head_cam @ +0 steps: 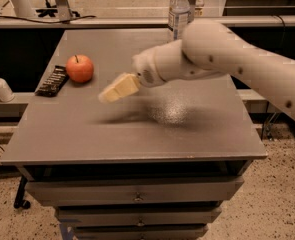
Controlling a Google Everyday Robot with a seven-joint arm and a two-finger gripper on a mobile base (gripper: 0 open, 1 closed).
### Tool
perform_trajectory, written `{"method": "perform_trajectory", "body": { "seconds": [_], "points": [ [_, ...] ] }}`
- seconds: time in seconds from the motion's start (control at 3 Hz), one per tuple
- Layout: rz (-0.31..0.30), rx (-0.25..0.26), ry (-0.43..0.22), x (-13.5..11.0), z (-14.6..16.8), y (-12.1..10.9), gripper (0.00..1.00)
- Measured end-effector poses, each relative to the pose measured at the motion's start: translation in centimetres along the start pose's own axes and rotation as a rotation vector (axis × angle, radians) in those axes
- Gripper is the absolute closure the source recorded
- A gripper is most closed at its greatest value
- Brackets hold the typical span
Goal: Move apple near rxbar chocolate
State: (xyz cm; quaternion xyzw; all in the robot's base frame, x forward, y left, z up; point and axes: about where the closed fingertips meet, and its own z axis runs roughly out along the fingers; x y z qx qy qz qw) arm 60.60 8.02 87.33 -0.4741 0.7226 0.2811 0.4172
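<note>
The red-orange apple [80, 68] sits on the grey table [137, 134] near its left edge, free of any grip. The black rxbar chocolate [52, 81] lies flat just left of the apple, almost touching it. My gripper [107, 95] hangs above the table to the right of the apple, about an apple's width away from it. It holds nothing. The white arm reaches in from the right.
A clear plastic water bottle [179, 10] stands at the table's back edge. A small white bottle [0, 86] stands on a lower ledge left of the table. Drawers [137, 196] sit under the tabletop.
</note>
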Motion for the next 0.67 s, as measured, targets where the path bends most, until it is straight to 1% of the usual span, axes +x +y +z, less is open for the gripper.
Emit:
{"method": "perform_trajectory", "body": {
  "seconds": [0.33, 0.67],
  "points": [
    [-0.048, 0.056, -0.048, 2.5, -7.0, -1.6, 0.00],
    [-0.071, 0.122, -0.042, 4.5, -10.6, -3.0, 0.00]
  ]
}}
